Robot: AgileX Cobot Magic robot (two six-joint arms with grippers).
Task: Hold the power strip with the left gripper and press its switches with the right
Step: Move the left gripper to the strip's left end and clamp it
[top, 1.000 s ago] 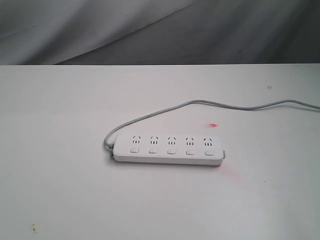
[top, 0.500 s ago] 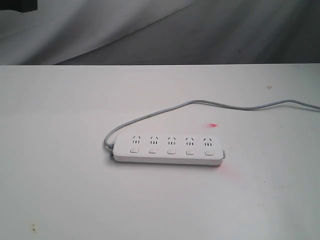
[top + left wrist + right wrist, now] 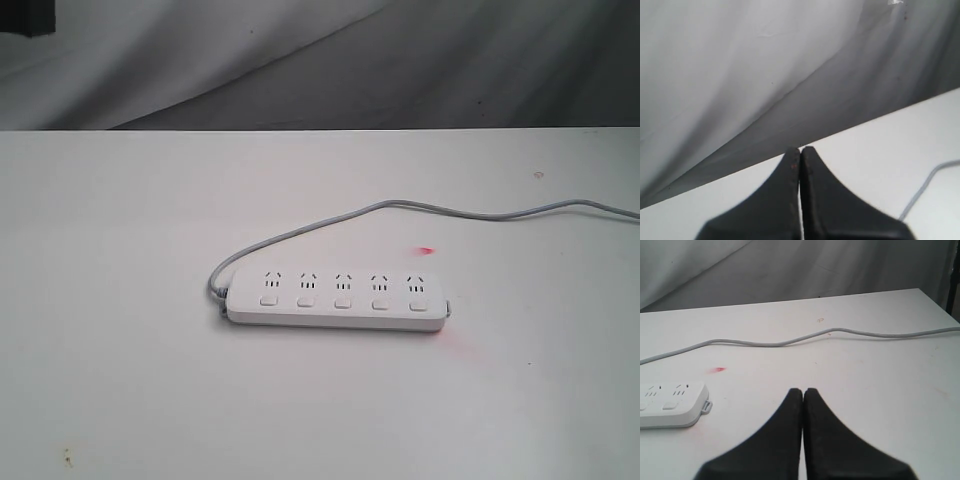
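Note:
The white power strip lies flat on the white table, a little right of centre, with a row of several small white switches below its sockets. Its thin grey cord loops from the left end and runs off to the right. One end of the power strip and the cord show in the right wrist view, to the side of my right gripper, which is shut and empty above bare table. My left gripper is shut, empty, high up facing the backdrop. A dark bit of arm shows top left.
A grey draped cloth hangs behind the table's far edge. A small red light spot lies on the table behind the strip's right end, with a fainter red glow in front of it. A dark upright stands past the table's corner.
A dark part of the left arm has come into the exterior view's top left corner. The power strip and cord have not moved.

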